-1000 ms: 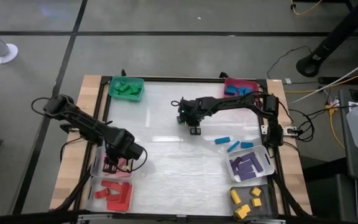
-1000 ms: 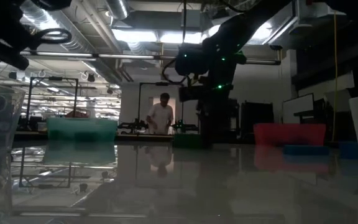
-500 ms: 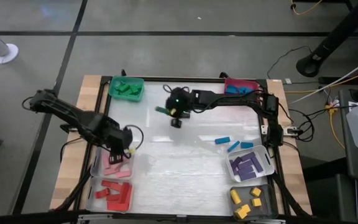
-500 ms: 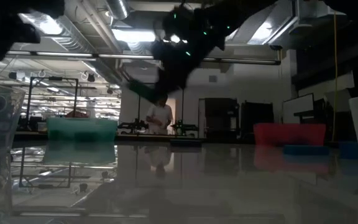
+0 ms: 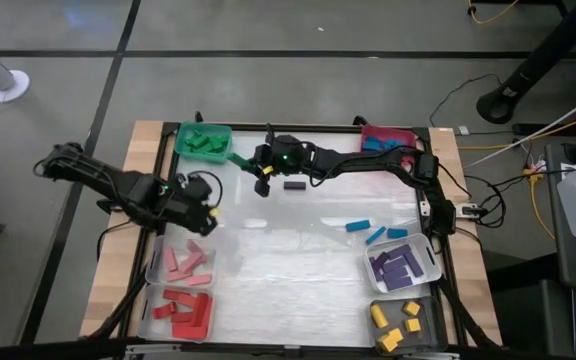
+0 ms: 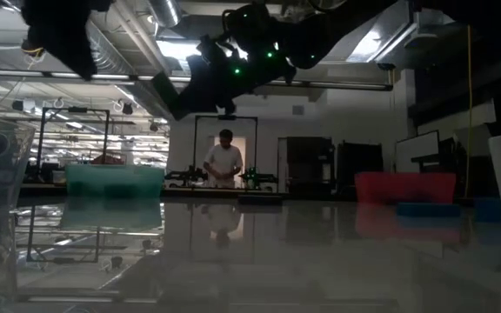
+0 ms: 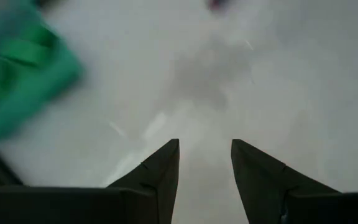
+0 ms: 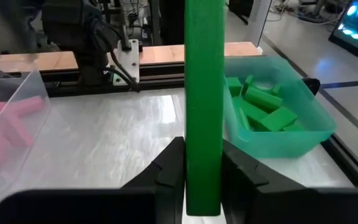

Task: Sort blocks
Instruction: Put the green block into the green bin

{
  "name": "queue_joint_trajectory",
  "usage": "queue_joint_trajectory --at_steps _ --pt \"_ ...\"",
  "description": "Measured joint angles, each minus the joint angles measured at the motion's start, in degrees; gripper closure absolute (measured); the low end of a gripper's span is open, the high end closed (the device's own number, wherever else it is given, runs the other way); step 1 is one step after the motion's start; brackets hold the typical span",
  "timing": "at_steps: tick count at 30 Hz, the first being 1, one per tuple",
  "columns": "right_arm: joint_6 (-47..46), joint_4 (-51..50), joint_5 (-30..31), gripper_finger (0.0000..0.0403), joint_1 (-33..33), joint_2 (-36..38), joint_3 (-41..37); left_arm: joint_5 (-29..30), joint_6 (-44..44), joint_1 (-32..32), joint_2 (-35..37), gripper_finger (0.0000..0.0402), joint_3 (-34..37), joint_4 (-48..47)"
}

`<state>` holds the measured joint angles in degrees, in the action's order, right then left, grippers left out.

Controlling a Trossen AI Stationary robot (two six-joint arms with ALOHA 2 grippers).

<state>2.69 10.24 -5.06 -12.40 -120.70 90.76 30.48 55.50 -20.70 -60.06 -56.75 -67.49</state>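
My right gripper (image 5: 253, 165) is shut on a long green block (image 8: 204, 93), up in the air beside the green bin (image 5: 204, 141), which holds several green blocks (image 8: 263, 109). My left gripper (image 7: 205, 155) hangs open and empty above the table's left side (image 5: 203, 195), just beyond the clear bin of pink blocks (image 5: 180, 262). Three blue blocks (image 5: 373, 232) and one small dark block (image 5: 294, 185) lie flat on the table. My right gripper pinches the green block between its two fingers (image 8: 173, 165), on two opposite long faces near one end (image 8: 202, 186). The fingers lie across the block and slant slightly down toward the table's far left. The block is lifted clear of the table.
A red bin (image 5: 386, 138) with blue blocks stands at the far right. Clear bins hold red blocks (image 5: 180, 308) at the near left, and purple blocks at the near right; a dark grey bin there holds yellow blocks. A person (image 6: 224, 163) stands in the room beyond the table.
My right gripper has risen from the table's middle with the green block, gone toward the far left and the green bin, and tipped from pointing down to nearly level. My left gripper has lifted away from the pink bin toward the far edge and rolled.
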Motion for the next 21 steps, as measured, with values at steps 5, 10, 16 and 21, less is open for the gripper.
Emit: queue_joint_trajectory --at_steps 5,10,16,21 --pt "-0.1 -0.1 -0.2 0.0338 0.0 0.0 0.0 12.3 0.6 3.7 1.4 0.0267 0.0 0.0" --pt "-0.3 -0.1 -4.1 0.0339 0.0 0.0 0.0 13.2 -5.5 8.6 3.6 0.0267 0.0 4.5" --pt "-8.0 0.2 -13.1 0.0334 0.0 0.0 1.1 8.5 -15.5 12.8 10.0 0.0267 0.0 15.6" --pt "-9.1 0.3 -20.6 0.0341 0.0 0.0 6.9 5.5 -22.1 14.1 17.0 0.0267 0.0 21.4"
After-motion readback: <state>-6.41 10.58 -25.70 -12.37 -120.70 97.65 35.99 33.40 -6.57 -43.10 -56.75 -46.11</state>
